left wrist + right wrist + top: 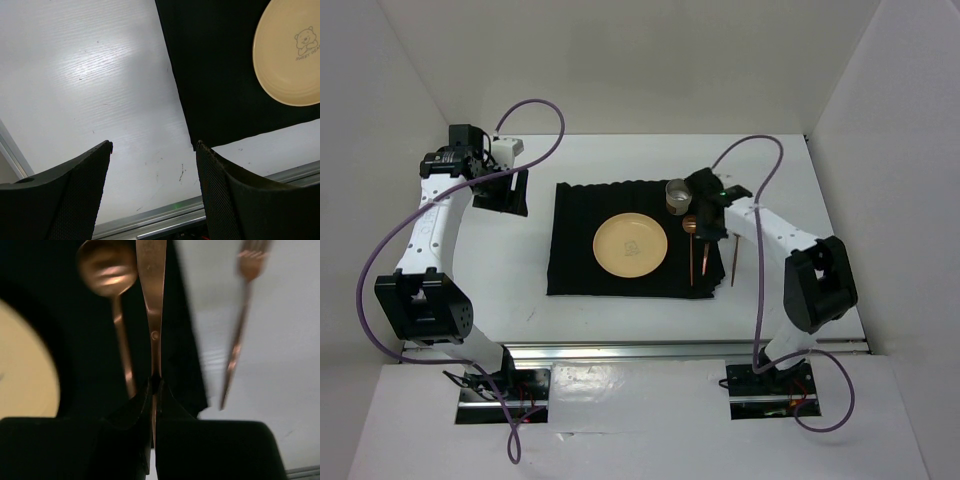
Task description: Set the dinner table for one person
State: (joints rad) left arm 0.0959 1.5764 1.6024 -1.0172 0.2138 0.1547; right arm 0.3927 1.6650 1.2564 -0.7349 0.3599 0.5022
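Note:
The white dinner table (520,265) holds a black ribbed mat (578,250) with a cream plate (631,246) in its middle. A metal cup (677,196) stands at the mat's far right corner. A copper spoon (691,240) lies on the mat right of the plate. My right gripper (712,225) is shut on a copper knife (151,300) just right of the spoon (106,267), over the mat's right edge. A copper fork (734,264) lies on the table beside the mat. My left gripper (505,190) is open and empty, left of the mat.
White walls enclose the table on three sides. A silver rail (690,348) runs along the near edge and also shows in the left wrist view (165,215). Purple cables loop from both arms. The plate (287,55) and mat (220,75) show in the left wrist view.

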